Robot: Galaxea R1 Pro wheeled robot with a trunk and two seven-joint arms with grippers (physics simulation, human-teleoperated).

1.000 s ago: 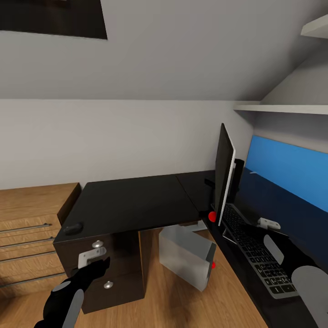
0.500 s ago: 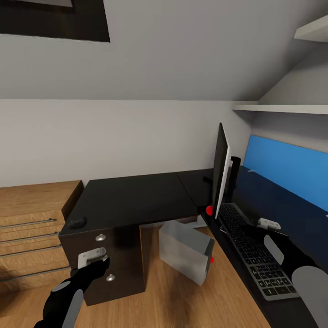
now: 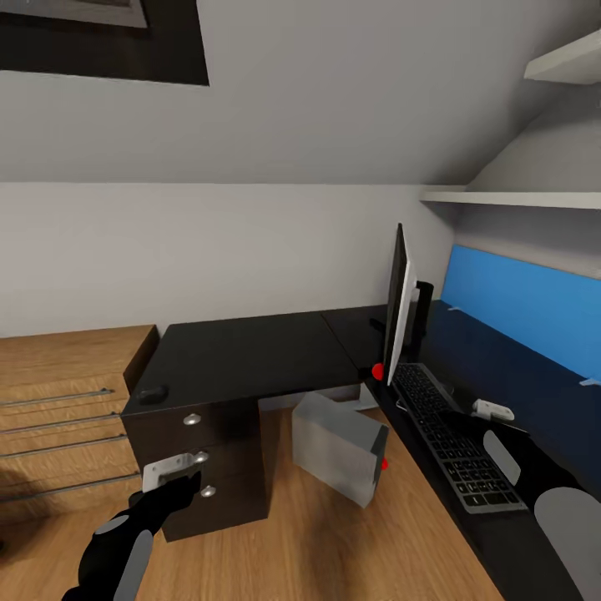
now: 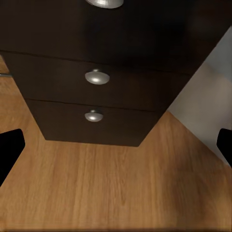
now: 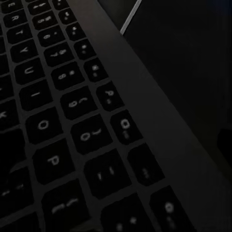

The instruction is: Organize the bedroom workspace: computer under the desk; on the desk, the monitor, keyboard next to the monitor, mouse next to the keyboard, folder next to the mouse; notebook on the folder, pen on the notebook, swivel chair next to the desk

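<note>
The black-topped desk (image 3: 250,359) runs in an L along the wall and down the right side. The monitor (image 3: 398,313) stands on it, seen edge-on, with the keyboard (image 3: 451,438) lying just in front of it. The mouse (image 3: 153,394) sits on the desk's left corner above the drawers. The grey computer (image 3: 338,446) stands tilted on the floor under the desk. My left gripper (image 3: 190,482) is open in front of the drawer knobs (image 4: 96,76), touching nothing. My right gripper (image 3: 472,415) hovers open just over the keyboard (image 5: 72,121).
A light oak dresser (image 3: 58,409) with bar handles stands left of the desk. A blue panel (image 3: 526,313) backs the desk's right wing, under a white shelf (image 3: 517,199). Oak floor (image 3: 317,542) lies open between me and the desk.
The whole picture has shifted, so the camera has moved: the desk, drawers and keyboard now sit a little farther off. Both grippers keep their places in the view.
</note>
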